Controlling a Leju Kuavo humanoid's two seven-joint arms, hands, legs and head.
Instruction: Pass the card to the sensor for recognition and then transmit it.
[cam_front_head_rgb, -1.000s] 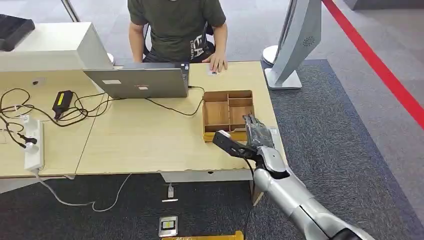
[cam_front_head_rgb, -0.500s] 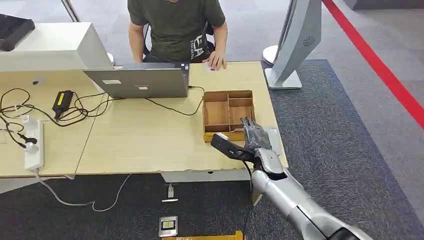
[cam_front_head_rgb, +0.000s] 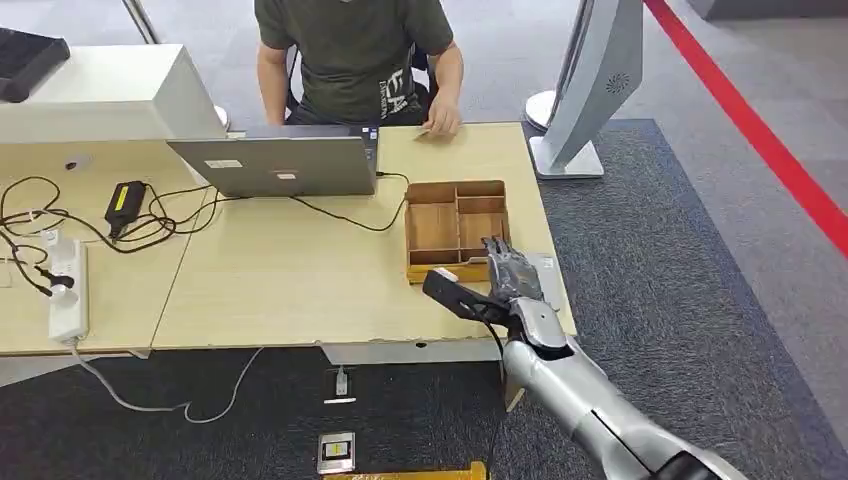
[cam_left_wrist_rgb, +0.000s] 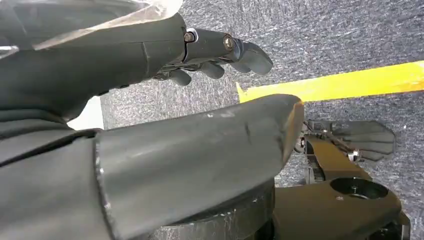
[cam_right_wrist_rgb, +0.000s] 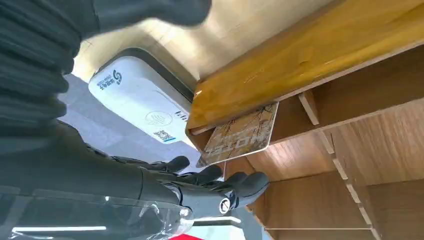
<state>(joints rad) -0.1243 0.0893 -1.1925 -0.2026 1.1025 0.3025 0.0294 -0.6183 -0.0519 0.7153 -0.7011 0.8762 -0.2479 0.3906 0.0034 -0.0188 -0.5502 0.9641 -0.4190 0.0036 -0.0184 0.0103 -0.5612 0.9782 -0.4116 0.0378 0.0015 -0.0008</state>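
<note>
A patterned card (cam_right_wrist_rgb: 240, 135) leans in a near compartment of the wooden tray (cam_front_head_rgb: 455, 190), close under its front wall. My right hand (cam_front_head_rgb: 510, 275) hovers over the tray's near right corner with fingers stretched out and thumb spread to the left. It holds nothing. Its fingertips (cam_right_wrist_rgb: 240, 185) lie just short of the card's edge; I cannot tell if they touch. The white card sensor (cam_right_wrist_rgb: 140, 100) lies flat on the table beside the tray, partly under my hand (cam_front_head_rgb: 546, 266). My left hand (cam_left_wrist_rgb: 215, 50) hangs over the carpet, fingers loosely apart, with nothing in it.
A person (cam_front_head_rgb: 350, 50) sits across the table behind a laptop (cam_front_head_rgb: 280, 165), one hand at the far table edge (cam_front_head_rgb: 440, 120). Cables, a power brick (cam_front_head_rgb: 125, 200) and a power strip (cam_front_head_rgb: 68, 290) lie at the left. A grey stand (cam_front_head_rgb: 585, 90) rises right of the table.
My right hand has come down slightly at the tray's near right corner and barely shifted sideways. The person's hand at the far edge has lifted and moved right.
</note>
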